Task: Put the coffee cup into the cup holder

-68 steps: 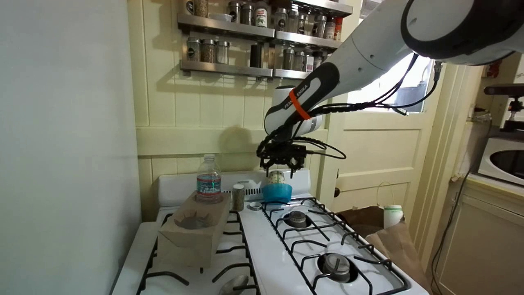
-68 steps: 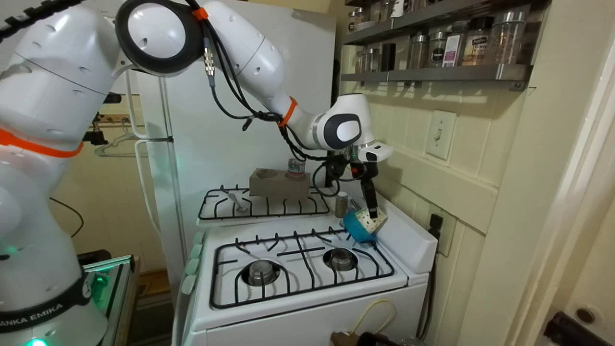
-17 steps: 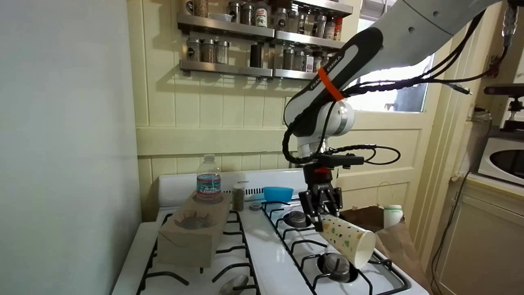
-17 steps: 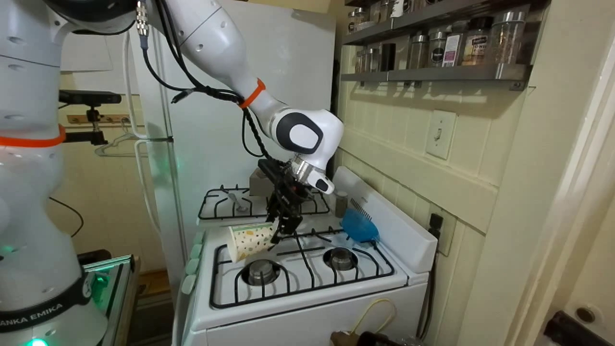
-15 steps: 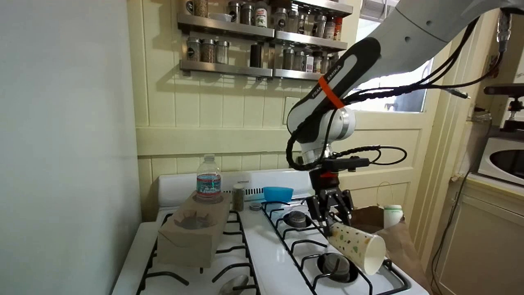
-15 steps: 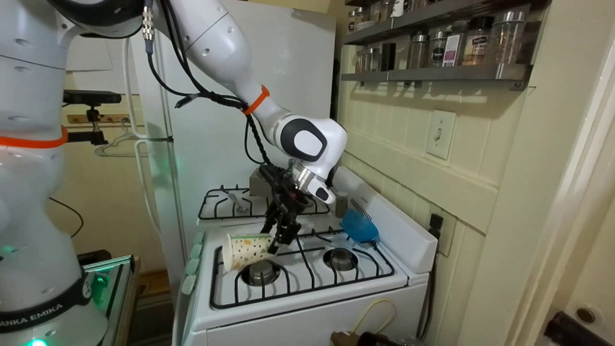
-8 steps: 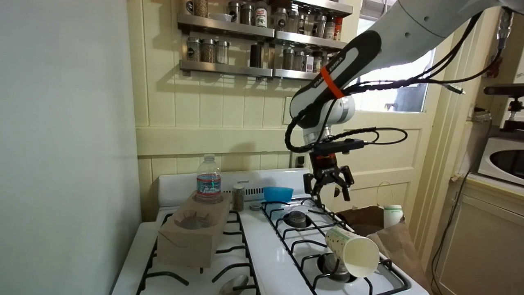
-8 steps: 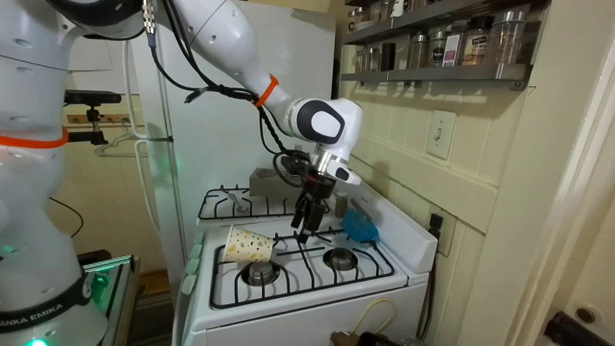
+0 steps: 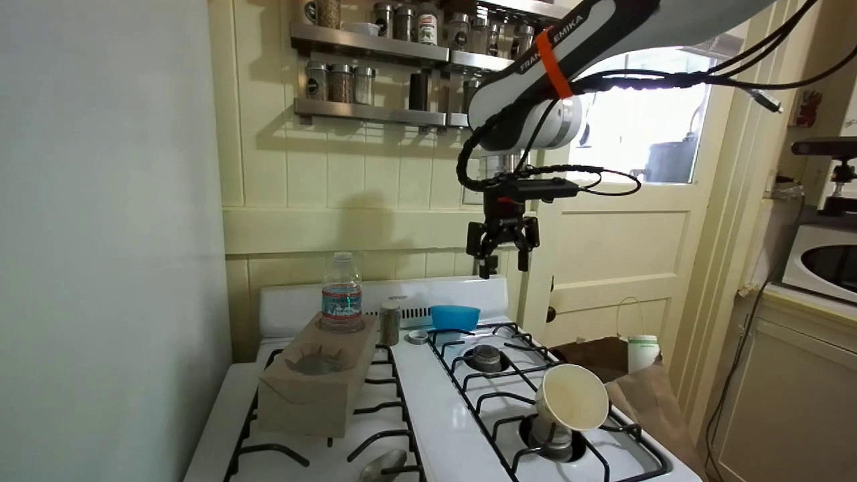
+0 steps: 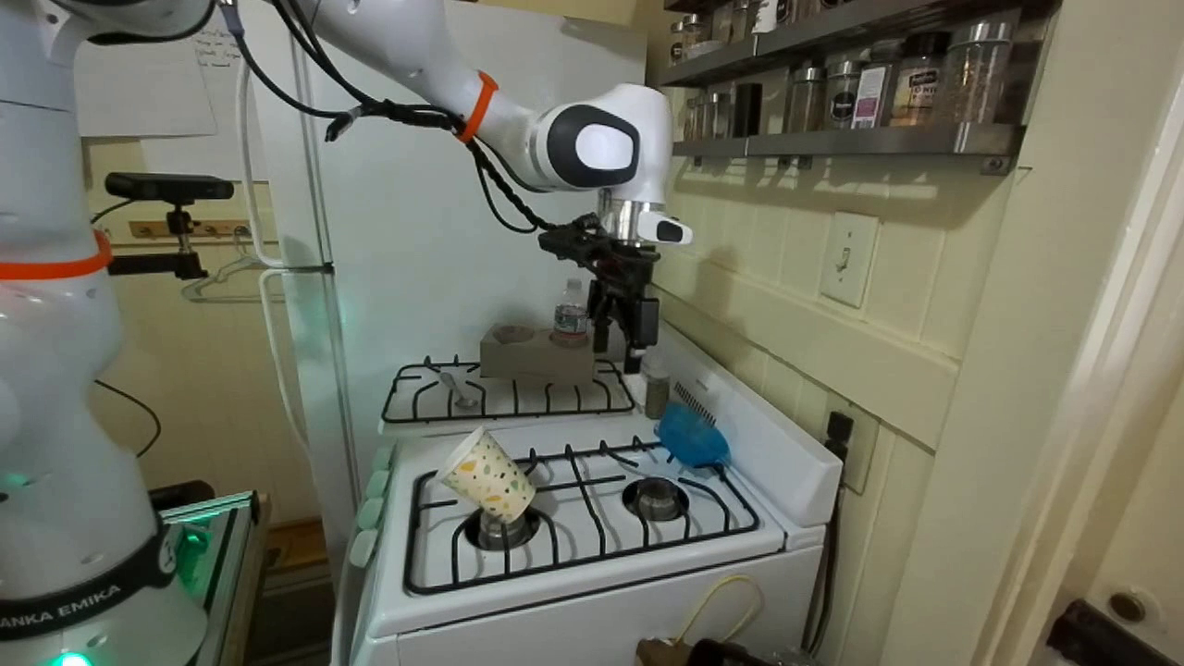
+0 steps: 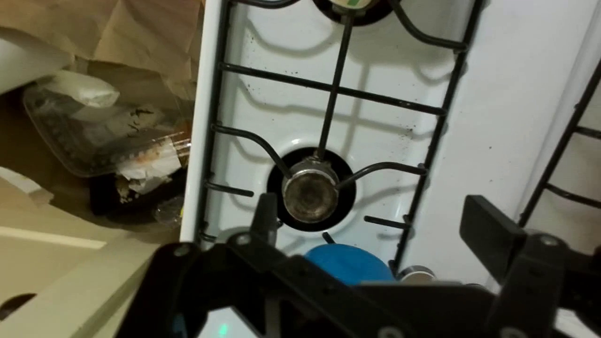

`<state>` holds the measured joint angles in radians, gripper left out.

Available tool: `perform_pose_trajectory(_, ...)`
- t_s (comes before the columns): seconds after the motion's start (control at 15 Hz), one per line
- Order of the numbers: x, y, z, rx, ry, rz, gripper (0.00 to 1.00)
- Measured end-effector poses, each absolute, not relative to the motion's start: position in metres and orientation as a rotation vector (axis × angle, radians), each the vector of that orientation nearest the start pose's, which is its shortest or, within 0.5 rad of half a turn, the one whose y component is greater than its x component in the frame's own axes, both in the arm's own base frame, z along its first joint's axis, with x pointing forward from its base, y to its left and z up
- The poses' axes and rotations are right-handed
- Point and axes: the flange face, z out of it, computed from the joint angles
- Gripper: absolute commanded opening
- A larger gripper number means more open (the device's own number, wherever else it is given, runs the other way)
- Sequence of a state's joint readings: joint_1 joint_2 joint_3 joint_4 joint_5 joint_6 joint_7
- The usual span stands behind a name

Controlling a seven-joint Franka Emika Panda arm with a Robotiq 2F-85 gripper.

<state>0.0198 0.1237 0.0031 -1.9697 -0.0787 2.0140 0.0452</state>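
The coffee cup (image 9: 573,399), cream with coloured specks, rests tilted on the front burner, mouth up and toward the stove front. It also shows in an exterior view (image 10: 488,476); only a sliver shows at the top of the wrist view (image 11: 352,3). The cup holder (image 9: 311,402) is a grey-brown cardboard box on the other grate, also in an exterior view (image 10: 532,361). A clear bottle (image 9: 342,301) stands in its far well; its near well is vacant. My gripper (image 9: 503,268) is open and empty, high behind the cup; its fingers (image 11: 265,216) stand wide apart.
A blue bowl (image 9: 455,317) leans by the stove's backguard, beside a spice jar (image 9: 390,323) and a small lid (image 9: 417,337). A spoon (image 9: 385,464) lies on the holder's grate. Metal shelves (image 9: 371,111) hang above. A paper bag (image 9: 646,395) stands beside the stove.
The cup went from the blue bowl to the front burner with my gripper and was let go. My gripper then rose and moved back. The cup has tipped more upright.
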Motion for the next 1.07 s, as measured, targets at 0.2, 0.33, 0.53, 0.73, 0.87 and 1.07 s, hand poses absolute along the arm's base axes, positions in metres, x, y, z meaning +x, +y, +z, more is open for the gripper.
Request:
perform_pose_trajectory(0.2,0.565,0.009,0.410,-3.208,-0.214,0.129,1.00)
perform_pose_trajectory(0.33,0.563,-0.003,0.407,-3.229,-0.195,0.155,1.00)
perform_pose_trajectory(0.53,0.562,-0.008,0.406,-3.232,-0.183,0.160,1.00)
perform_pose_trajectory(0.73,0.568,0.014,0.416,-3.230,-0.375,0.069,1.00)
perform_pose_trajectory(0.87,0.558,0.048,0.430,-3.221,-0.546,0.018,1.00)
perform_pose_trajectory(1.07,0.518,0.086,0.452,-3.187,-0.777,-0.067,1.00)
